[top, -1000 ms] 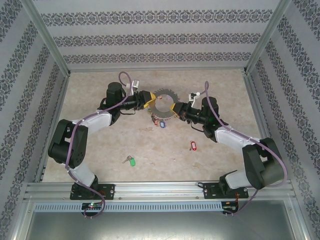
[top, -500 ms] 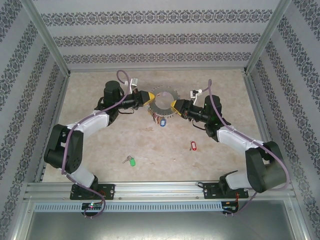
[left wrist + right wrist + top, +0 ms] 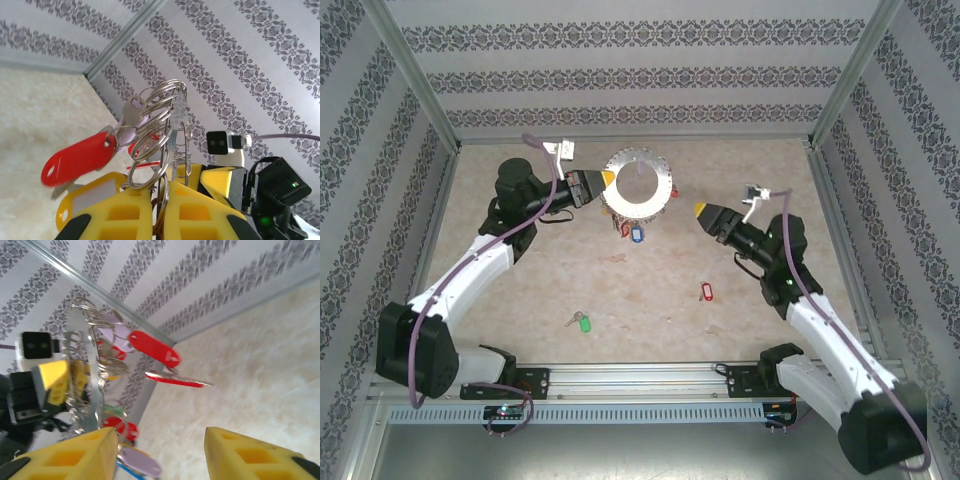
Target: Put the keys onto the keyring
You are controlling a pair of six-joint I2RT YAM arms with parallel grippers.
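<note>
Toward the near edge of the worktop [image 3: 650, 335], left of centre, lay the green-tagged key [image 3: 582, 322]. The red-tagged key [image 3: 705, 291] lay a little farther in, right of centre and well apart from it. Neither hand touched either key. Both keys looked light, stiff and thin, and they lay flat, so I judged the bare metal slippery and hard to get under. The plastic tag, thicker and less slick, seemed the better place to take hold.

Beyond the red-tagged key hovered the right hand [image 3: 704, 211], its fingers spread wide with nothing between them. Farthest off, toward the far edge, the left hand [image 3: 600, 184] was clamped on the rim of the keyring [image 3: 660, 192]. It held the keyring upright, apparently clear of the worktop, with small keys and coloured tags dangling from it. I judged the keyring rigid and the heaviest item. Its loose fringe would likely swing and could snag, so the rim looked like the sound place to grip. No writing or brand could be read on the tags or anywhere else.
</note>
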